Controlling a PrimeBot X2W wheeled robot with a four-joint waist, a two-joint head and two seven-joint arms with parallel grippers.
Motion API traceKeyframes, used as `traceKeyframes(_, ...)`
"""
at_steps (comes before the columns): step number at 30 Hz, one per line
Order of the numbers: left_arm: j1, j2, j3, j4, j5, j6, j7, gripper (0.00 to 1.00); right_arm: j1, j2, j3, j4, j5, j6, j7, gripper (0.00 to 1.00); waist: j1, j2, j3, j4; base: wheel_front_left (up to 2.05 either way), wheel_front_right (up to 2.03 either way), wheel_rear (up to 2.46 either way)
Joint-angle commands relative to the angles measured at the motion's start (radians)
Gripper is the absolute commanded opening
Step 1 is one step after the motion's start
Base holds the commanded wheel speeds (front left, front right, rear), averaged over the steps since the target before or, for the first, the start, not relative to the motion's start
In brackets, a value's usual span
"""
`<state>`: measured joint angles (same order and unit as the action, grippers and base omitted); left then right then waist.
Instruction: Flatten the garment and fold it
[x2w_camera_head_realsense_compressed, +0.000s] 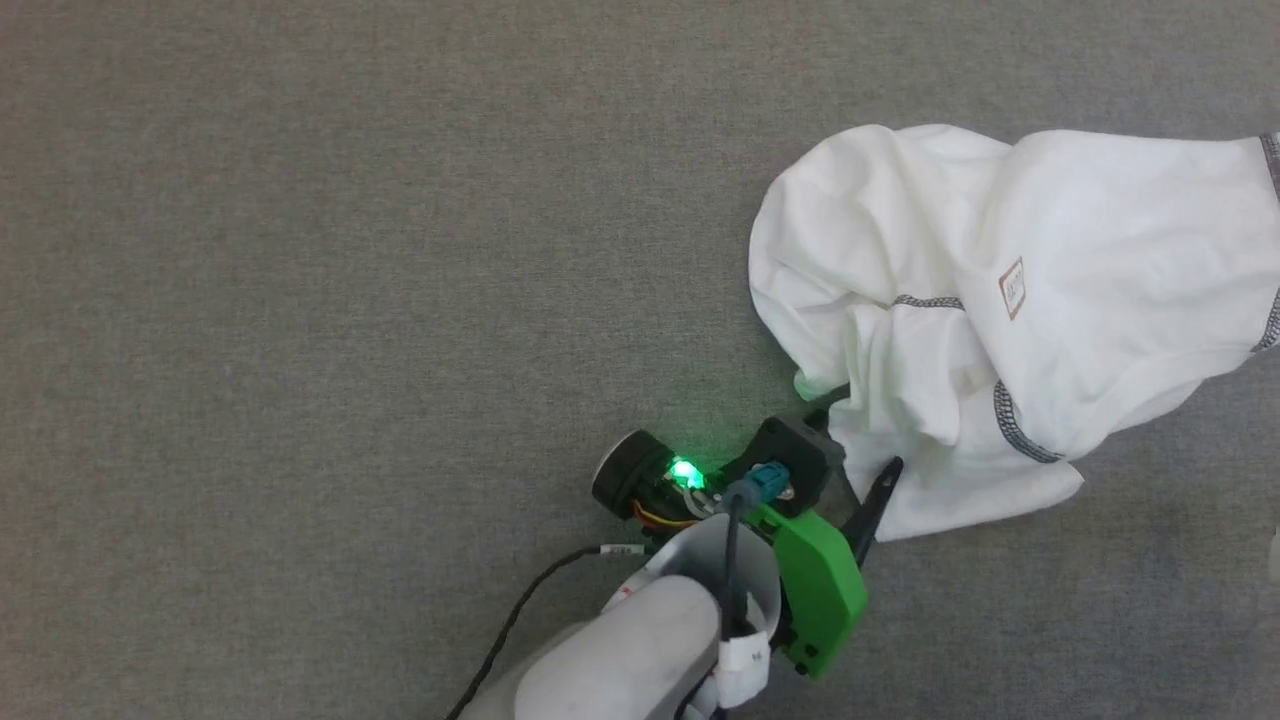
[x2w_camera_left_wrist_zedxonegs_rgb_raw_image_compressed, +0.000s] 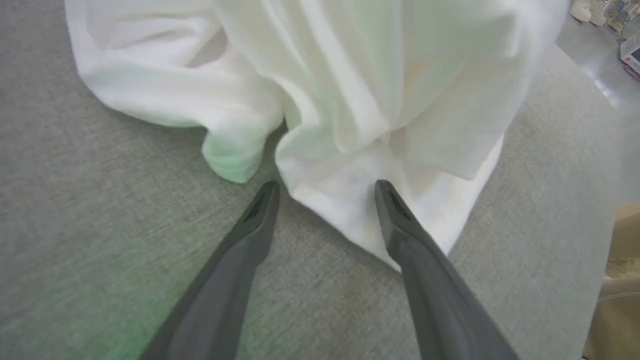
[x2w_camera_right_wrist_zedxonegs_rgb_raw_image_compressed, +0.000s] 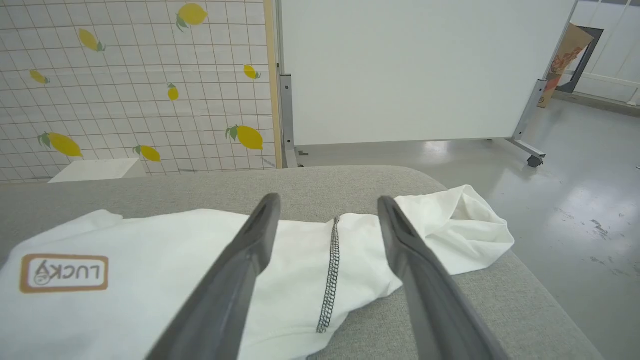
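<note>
White T-shirt (x2w_camera_head_realsense_compressed: 1000, 330) lies bunched up on the right side of the grey desk (x2w_camera_head_realsense_compressed: 300, 300), brown square logo (x2w_camera_head_realsense_compressed: 1012, 288) facing up. Left claw (x2w_camera_left_wrist_zedxonegs_rgb_raw_image_compressed: 326, 186) sits at its near edge, spread wide and gripping nothing: one finger over the cloth's corner, the other over bare desk beside a fold. Right claw (x2w_camera_right_wrist_zedxonegs_rgb_raw_image_compressed: 327, 200), also spread wide and empty, hangs above the shirt, a grey zigzag hem (x2w_camera_right_wrist_zedxonegs_rgb_raw_image_compressed: 330, 270) showing between its fingers.

Pale forearm (x2w_camera_head_realsense_compressed: 620, 650) — green wrist housing (x2w_camera_head_realsense_compressed: 815, 590) (LED (x2w_camera_head_realsense_compressed: 685, 472) lit), dark left claw (x2w_camera_left_wrist_zedxonegs_rgb_raw_image_compressed: 325, 184).
</note>
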<state>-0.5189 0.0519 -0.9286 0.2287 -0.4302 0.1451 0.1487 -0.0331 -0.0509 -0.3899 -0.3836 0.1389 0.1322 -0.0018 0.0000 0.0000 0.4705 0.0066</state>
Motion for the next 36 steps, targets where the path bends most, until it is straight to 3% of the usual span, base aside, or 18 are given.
traceKeyframes(1, -0.02, -0.002, -0.018, 0.023, -0.02, 0.009, 0.004, 0.21, -0.019, 0.001, 0.004, 0.007, -0.002, -0.002, -0.009, 1.0, 0.0, 0.0, 0.004, -0.009, 0.0, 0.0, 0.0)
traceKeyframes(2, -0.027, -0.002, -0.033, 0.034, -0.034, 0.013, 0.006, 0.0, -0.021, 0.001, 0.005, 0.012, -0.001, -0.002, -0.01, 1.0, 0.0, 0.0, 0.002, -0.012, 0.0, 0.0, 0.0)
traceKeyframes(7, -0.05, -0.002, -0.065, 0.062, -0.078, 0.036, -0.025, 0.0, -0.021, 0.001, -0.003, 0.031, 0.001, -0.002, -0.015, 1.0, 0.0, 0.0, -0.024, -0.012, 0.0, 0.0, 0.0)
traceKeyframes(13, -0.036, 0.021, 0.0, 0.053, -0.105, 0.097, -0.099, 0.0, -0.003, 0.001, -0.016, 0.052, 0.005, -0.002, -0.018, 1.0, 0.0, 0.0, -0.113, 0.018, 0.0, 0.0, 0.0)
traceKeyframes(17, 0.028, 0.115, 0.081, -0.058, -0.125, 0.167, -0.124, 0.0, 0.021, 0.001, -0.019, 0.06, 0.007, -0.002, -0.012, 1.0, 0.0, 0.0, -0.186, 0.05, 0.0, 0.0, 0.0)
traceKeyframes(20, 0.107, 0.218, 0.152, -0.19, -0.143, 0.236, -0.118, 0.0, 0.042, 0.001, -0.023, 0.062, 0.008, -0.002, -0.004, 1.0, 0.0, 0.0, -0.231, 0.076, 0.0, 0.0, 0.0)
traceKeyframes(25, 0.27, 0.386, 0.271, -0.42, -0.162, 0.37, -0.098, 0.0, 0.07, 0.001, -0.033, 0.051, 0.009, -0.002, 0.015, 1.0, 0.0, 0.0, -0.279, 0.112, 0.0, 0.0, 0.0)
traceKeyframes(29, 0.422, 0.504, 0.361, -0.524, -0.165, 0.476, -0.098, 0.0, 0.091, 0.001, -0.042, 0.047, 0.012, -0.002, 0.024, 1.0, 0.0, 0.0, -0.3, 0.131, 0.0, 0.0, 0.0)
traceKeyframes(32, 0.534, 0.561, 0.42, -0.534, -0.183, 0.532, -0.113, 0.0, 0.105, 0.001, -0.045, 0.048, 0.015, -0.002, 0.029, 1.0, 0.0, 0.0, -0.309, 0.138, 0.0, 0.0, 0.0)
traceKeyframes(36, 0.649, 0.568, 0.469, -0.503, -0.227, 0.57, -0.14, 0.0, 0.116, 0.001, -0.046, 0.052, 0.018, -0.002, 0.036, 1.0, 0.0, 0.0, -0.313, 0.144, 0.0, 0.0, 0.0)
